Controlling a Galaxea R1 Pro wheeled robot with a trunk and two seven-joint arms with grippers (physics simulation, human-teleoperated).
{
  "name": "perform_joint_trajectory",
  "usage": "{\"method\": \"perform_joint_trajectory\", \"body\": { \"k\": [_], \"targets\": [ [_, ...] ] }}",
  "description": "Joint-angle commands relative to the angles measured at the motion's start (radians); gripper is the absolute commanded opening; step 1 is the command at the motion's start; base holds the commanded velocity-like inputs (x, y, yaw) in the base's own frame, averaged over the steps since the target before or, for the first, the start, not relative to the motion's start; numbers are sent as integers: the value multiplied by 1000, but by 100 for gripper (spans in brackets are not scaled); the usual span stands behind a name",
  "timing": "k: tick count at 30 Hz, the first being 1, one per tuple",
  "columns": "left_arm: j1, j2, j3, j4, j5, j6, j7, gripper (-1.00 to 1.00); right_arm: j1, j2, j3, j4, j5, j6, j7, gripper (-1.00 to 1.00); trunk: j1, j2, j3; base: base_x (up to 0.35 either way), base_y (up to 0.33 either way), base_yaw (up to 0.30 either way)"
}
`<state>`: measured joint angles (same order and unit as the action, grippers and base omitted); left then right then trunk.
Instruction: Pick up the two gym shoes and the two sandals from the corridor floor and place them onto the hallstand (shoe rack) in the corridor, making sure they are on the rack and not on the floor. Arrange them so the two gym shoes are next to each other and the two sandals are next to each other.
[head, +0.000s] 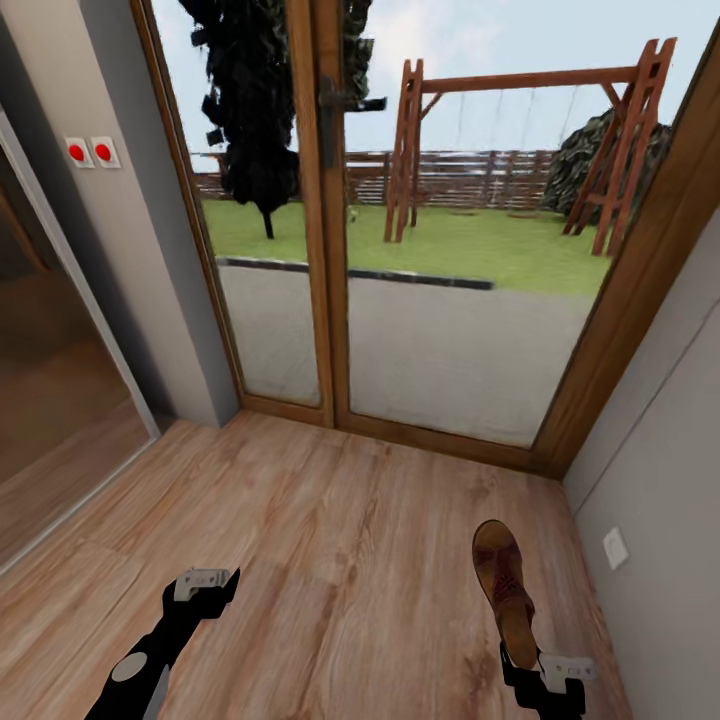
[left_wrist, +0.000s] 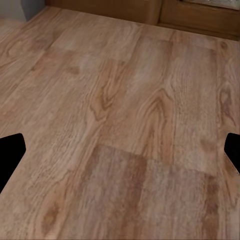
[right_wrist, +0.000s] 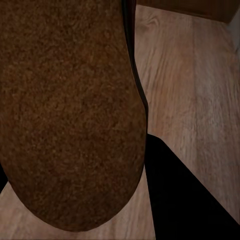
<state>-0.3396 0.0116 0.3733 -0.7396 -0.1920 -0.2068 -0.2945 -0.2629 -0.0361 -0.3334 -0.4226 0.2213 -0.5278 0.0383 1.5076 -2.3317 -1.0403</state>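
Nearest us, our right gripper (head: 535, 668) has its jaws clamped on the heel end of one brown sandal (head: 502, 588), which sticks out ahead of the jaws, above the corridor floor (head: 340, 540); in the right wrist view its rough brown sole (right_wrist: 70, 110) lies against a dark finger (right_wrist: 185, 195). Our left gripper (head: 207, 586) hangs with jaws apart, bare planks between its two fingertips (left_wrist: 10, 152). We count one sandal. Beyond the jaws stand two glass door panes (head: 420, 250), and two red buttons (head: 90, 152) sit on the left wall.
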Motion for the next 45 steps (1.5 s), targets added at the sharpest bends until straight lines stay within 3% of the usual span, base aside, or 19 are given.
{"method": "perform_joint_trajectory", "body": {
  "k": [1, 29, 45],
  "targets": [
    [-1, -1, 6, 0, -10, -6, -6, 100, -1, 1, -8, 1, 6, -3, 6, -100, 0, 0, -1, 313, -136, 0],
    [-1, -1, 5, 0, -10, -6, -6, 100, -1, 1, -9, -1, 6, -4, 6, -100, 0, 0, -1, 164, -87, 0],
    [-1, -1, 6, 7, -10, -6, -5, 100, -1, 1, -9, -1, 6, -4, 6, -100, 0, 0, -1, 307, -89, 71]
  ]
}}
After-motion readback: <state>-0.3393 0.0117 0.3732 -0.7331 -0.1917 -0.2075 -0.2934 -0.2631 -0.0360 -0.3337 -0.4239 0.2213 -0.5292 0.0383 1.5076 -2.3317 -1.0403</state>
